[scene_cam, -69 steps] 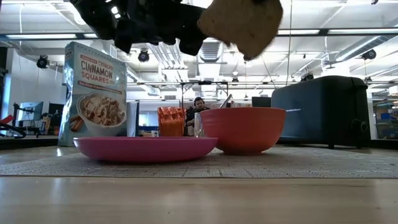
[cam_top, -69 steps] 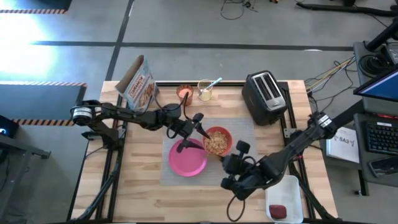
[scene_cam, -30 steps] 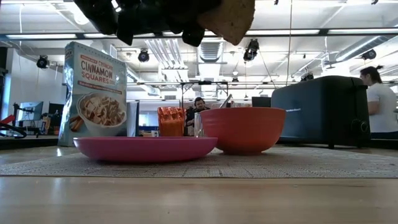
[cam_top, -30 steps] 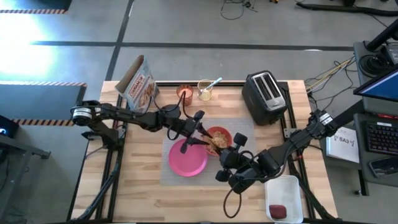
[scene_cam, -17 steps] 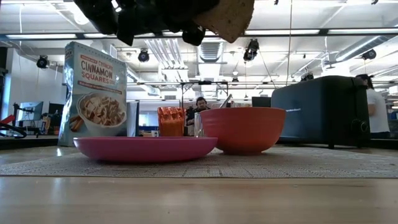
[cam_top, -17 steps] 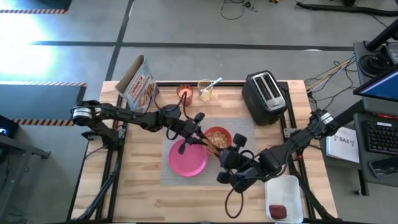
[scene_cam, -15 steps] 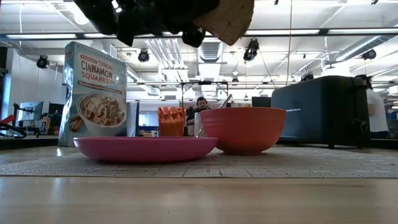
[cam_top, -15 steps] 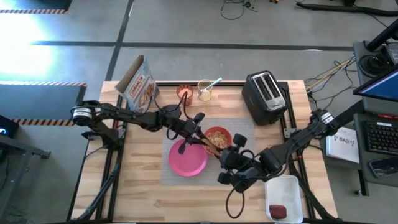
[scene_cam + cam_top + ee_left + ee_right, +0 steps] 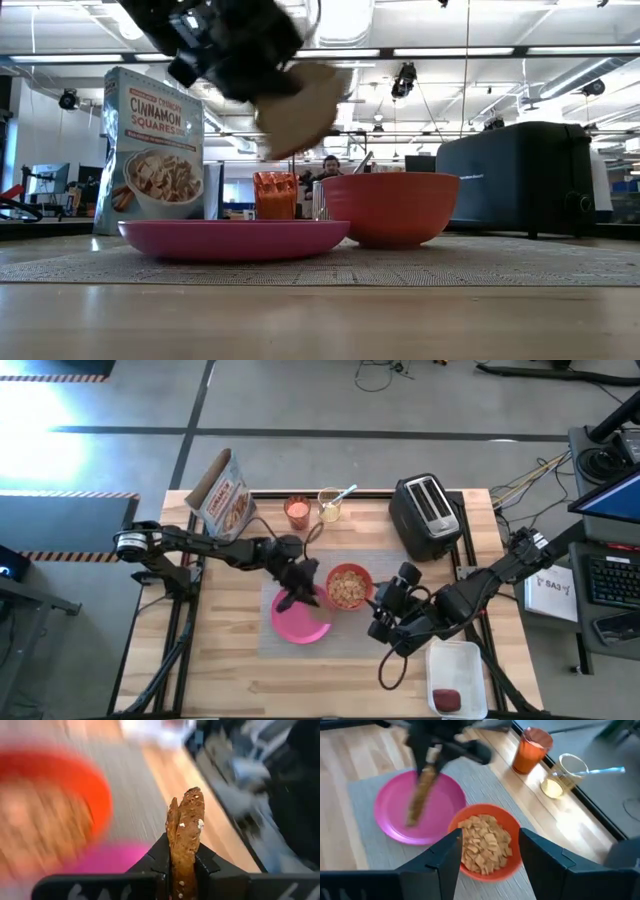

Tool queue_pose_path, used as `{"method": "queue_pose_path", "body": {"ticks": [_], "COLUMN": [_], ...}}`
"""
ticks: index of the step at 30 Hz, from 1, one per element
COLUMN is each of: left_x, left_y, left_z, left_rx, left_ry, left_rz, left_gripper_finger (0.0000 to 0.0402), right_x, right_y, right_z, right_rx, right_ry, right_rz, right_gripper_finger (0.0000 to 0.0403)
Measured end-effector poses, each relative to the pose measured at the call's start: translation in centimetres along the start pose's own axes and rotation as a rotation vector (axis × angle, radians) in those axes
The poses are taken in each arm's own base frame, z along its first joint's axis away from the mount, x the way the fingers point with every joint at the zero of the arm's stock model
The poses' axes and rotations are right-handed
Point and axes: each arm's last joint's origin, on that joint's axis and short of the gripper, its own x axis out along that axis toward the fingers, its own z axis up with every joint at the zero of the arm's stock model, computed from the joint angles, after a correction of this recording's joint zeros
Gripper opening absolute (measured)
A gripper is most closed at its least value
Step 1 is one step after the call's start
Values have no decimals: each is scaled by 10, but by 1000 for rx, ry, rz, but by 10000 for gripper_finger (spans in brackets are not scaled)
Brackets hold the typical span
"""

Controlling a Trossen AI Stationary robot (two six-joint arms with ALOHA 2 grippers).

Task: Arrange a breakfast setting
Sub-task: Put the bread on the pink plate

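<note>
The bench (image 9: 230, 660) carries a grey mat (image 9: 385, 645), and on it the pink plate (image 9: 300, 622) with the orange-red bowl (image 9: 350, 587) of cereal just to its right; the small orange cup (image 9: 297, 512) stands at the far edge, near the cereal box; the left gripper (image 9: 292, 588) hangs over the plate's far rim, its jaws pressed together on the toast slice (image 9: 297, 108), while the right gripper (image 9: 392, 610) sits just right of the bowl with jaws spread and empty (the right wrist view looks through them at the cereal).

What the coming move turns on, as I judge it: the toast lies directly above the plate, held by one end, its long axis sloping down toward the plate; the left arm is plainly the nearer, and a short drop would lay it flat.

Against the earlier frames, the toast has passed from the right jaws to the left; the left gripper has swung back over the plate, the right has drawn off to the right and let go, and the slice sits lower in the low view.
</note>
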Motion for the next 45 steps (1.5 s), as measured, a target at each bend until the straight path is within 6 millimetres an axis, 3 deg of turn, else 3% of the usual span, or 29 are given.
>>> {"method": "queue_pose_path", "body": {"ticks": [5, 9, 17, 30, 35, 41, 45], "left_x": [-4, -7, -8, -10, -8, 0, 2], "left_y": [-1, 1, 3, 9, 8, -6, -8], "left_z": [-27, -38, -38, -38, -37, -37, -37], "left_rx": [-165, -193, -189, -44, -30, -41, -5], "left_ry": [237, 342, 351, 378, 363, 350, 359], "left_rz": [11, 157, 214, 430, 417, 192, 180], "left_gripper_finger": [15, 14, 28, 127, 157, 173, 175], "right_x": [1, 1, 2, 2, 2, 2, 2], "right_y": [-1, 0, 0, 1, 2, 2, 2], "right_z": [-1, -2, -1, -3, -3, -3, -3], "right_rx": [15, 17, 21, 30, 30, 41, 42], "right_ry": [9, 9, 5, 40, 45, 46, 65], "right_rz": [-11, -12, -13, 16, 21, 21, 35], "right_gripper_finger": [179, 176, 175, 181, 182, 183, 183]}}
